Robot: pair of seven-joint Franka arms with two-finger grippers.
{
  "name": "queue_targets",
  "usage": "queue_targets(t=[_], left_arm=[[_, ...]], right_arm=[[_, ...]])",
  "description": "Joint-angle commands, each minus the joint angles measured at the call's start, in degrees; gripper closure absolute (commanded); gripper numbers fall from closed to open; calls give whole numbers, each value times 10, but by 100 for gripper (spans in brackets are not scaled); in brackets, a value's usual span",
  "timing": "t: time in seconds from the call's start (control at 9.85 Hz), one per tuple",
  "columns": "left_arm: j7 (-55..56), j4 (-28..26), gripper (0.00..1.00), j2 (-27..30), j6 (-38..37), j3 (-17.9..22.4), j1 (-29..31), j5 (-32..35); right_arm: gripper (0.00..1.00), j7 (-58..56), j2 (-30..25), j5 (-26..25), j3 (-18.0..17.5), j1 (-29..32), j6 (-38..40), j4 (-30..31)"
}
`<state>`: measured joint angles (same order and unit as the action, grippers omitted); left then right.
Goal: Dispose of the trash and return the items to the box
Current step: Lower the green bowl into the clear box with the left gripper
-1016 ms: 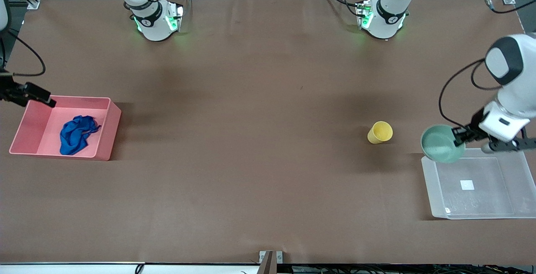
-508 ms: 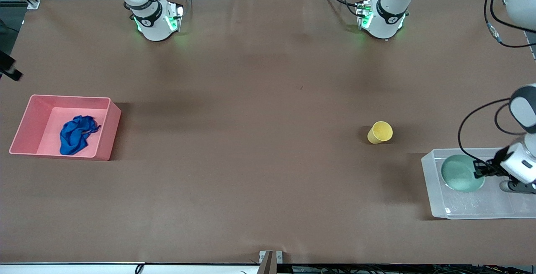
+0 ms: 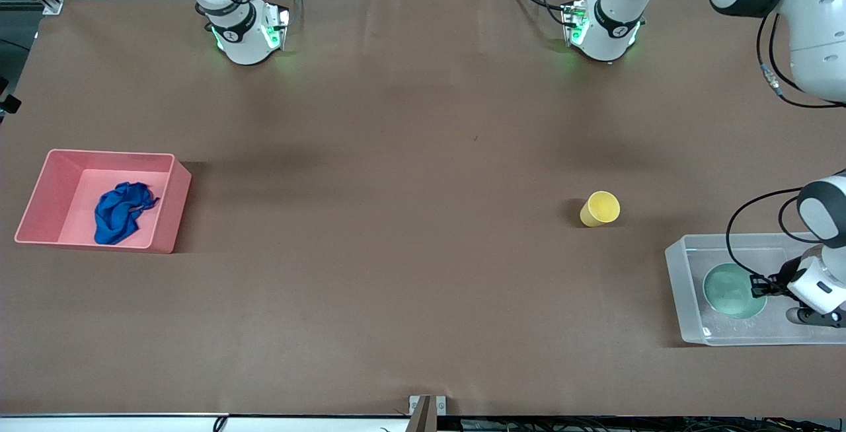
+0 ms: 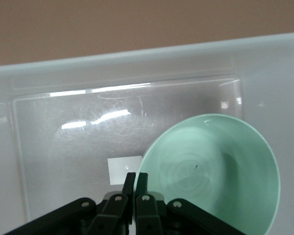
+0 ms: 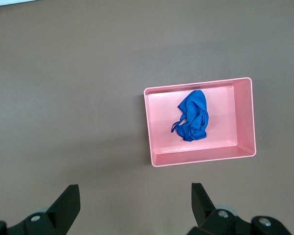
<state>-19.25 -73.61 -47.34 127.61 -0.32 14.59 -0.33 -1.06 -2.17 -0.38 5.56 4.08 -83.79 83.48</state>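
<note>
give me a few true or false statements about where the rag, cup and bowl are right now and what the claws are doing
1. The blue rag lies in the pink bin. True.
2. The yellow cup sits inside the clear tub. False: it stands on the table, outside the tub.
3. The left claw is shut on the green bowl, which is down inside the tub. True.
4. The right claw grips the rag. False: its fingers are spread open and it holds nothing, high above the bin.
5. The cup is nearer to the front camera than the tub. False: it stands farther from it.
</note>
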Motion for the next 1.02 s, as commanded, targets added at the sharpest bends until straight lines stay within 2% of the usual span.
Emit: queue_targets(t=[0.0, 0.1, 0.3, 0.41, 0.61, 0.81, 0.91], left_arm=[[-12, 14, 94, -37, 12, 1, 14, -2], [-8, 13, 86, -41, 13, 1, 15, -3], [-7, 8, 47, -32, 12, 1, 22, -4], [-9, 7, 32, -18, 11, -1, 23, -3], [-4, -11, 22, 56, -50, -3, 11, 0], [3, -37, 20, 138, -136, -29, 6, 1], [19, -55, 20, 166, -152, -49, 4, 1]], right_arm=[[0, -1, 1, -10, -6, 2, 6, -1], [0, -1, 1, -10, -7, 2, 4, 3], [0, 0, 1, -10, -9, 1, -1, 5], [0, 1, 1, -9, -9, 1, -1, 7], [0, 0, 1, -9, -9, 0, -1, 6], [0, -1, 1, -10, -9, 0, -1, 6], [0, -2, 1, -10, -9, 0, -5, 7]])
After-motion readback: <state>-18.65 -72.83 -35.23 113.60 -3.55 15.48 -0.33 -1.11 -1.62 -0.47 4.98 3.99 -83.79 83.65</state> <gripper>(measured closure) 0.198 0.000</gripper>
